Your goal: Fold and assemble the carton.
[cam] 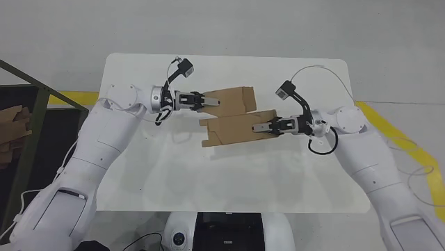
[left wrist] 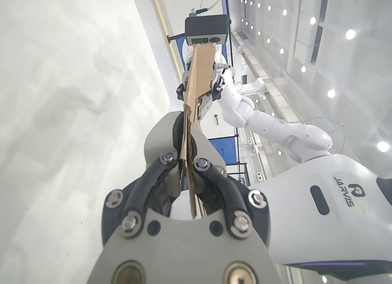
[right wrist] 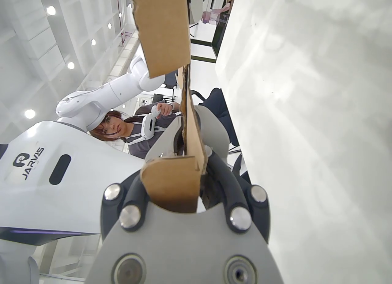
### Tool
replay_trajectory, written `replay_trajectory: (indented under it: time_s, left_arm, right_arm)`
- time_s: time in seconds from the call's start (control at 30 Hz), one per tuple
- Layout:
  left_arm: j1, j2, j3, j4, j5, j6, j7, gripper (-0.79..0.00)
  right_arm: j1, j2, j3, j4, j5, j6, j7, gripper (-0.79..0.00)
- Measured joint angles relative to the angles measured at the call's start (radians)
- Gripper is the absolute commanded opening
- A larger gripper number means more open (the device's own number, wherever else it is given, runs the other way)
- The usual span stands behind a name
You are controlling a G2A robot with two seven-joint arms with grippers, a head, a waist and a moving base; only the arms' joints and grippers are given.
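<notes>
Left pincer (cam: 214, 101), right pincer (cam: 256, 128) gripping opposite carton (cam: 229, 131) edges

Carton (right wrist: 162, 15) cut off at frame edge; partly hides right end effector (left wrist: 197, 103).

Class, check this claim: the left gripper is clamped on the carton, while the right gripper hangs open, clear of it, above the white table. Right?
No. The right gripper is not open and clear: the right wrist view shows it shut on the carton too. The left gripper is clamped on it, above the white table.
</notes>
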State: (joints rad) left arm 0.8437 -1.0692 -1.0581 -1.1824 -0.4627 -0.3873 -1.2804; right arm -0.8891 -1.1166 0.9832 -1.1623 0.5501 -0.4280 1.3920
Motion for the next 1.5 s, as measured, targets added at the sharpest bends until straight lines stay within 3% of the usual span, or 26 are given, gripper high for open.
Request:
replay_trajectory:
  time_s: [0.63, 1.1, 1.5]
  left_arm:
    - [0.035, 0.019, -0.078, -0.017, -0.086, 0.038, -0.05, 0.0]
    - [0.056, 0.029, -0.116, -0.084, -0.123, 0.051, -0.075, 0.0]
    - [0.039, 0.02, -0.095, -0.103, -0.133, 0.053, -0.05, 0.0]
  right_arm:
    - [-0.011, 0.019, 0.04, 0.006, -0.047, 0.015, -0.024, -0.785]
    - [-0.026, 0.018, 0.031, 0.005, -0.08, 0.031, -0.064, -0.785]
    - [-0.026, 0.013, 0.018, -0.002, -0.072, 0.024, -0.07, -0.785]
